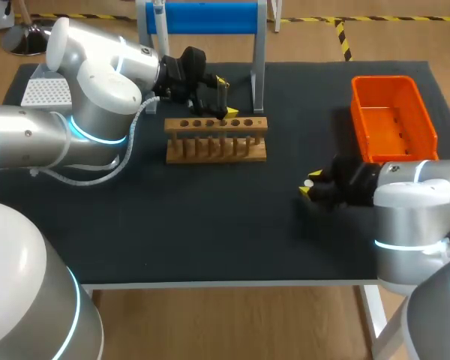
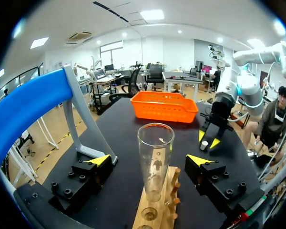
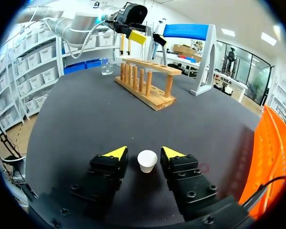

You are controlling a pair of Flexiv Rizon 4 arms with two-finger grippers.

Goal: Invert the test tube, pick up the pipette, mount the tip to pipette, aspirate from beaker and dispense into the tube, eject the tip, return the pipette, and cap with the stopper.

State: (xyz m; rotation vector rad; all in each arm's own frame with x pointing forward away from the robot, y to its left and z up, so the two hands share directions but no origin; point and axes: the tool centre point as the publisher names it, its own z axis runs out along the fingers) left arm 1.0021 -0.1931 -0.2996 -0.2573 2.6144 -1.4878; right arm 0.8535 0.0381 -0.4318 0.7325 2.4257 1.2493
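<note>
ok so the wooden rack [image 1: 216, 139] sits roughly mid-table, and I'll place everything off that.

The test tube [image 2: 155, 152] is standing upright in one of the rack's holes, open end up, clear glass. The left gripper [image 1: 225, 97] hovers right at the back edge of the rack. Its fingers are spread wide, one on each side of the tube with plain air between them and the glass, so it's not touching it at all.

The right gripper [image 3: 144, 152] is well off to the right of the rack, nearer the front of the table and down low. The little white stopper [image 3: 147, 161] sits between its fingers. There's a dark sliver on either side of it, so the fingers are parted and only bracketing it, not pinching.

The orange bin [image 1: 394, 116] is to the right of the rack, further back than the right gripper. Right behind the rack is the blue-topped stand [image 1: 202, 19] with the pipette [image 1: 159, 16] hanging on it. The white tip box [image 1: 45, 91] is way out left of the rack, partly tucked behind the left arm [image 1: 75, 120]. The beaker [image 3: 106, 67] is just past the rack's left end.
</note>
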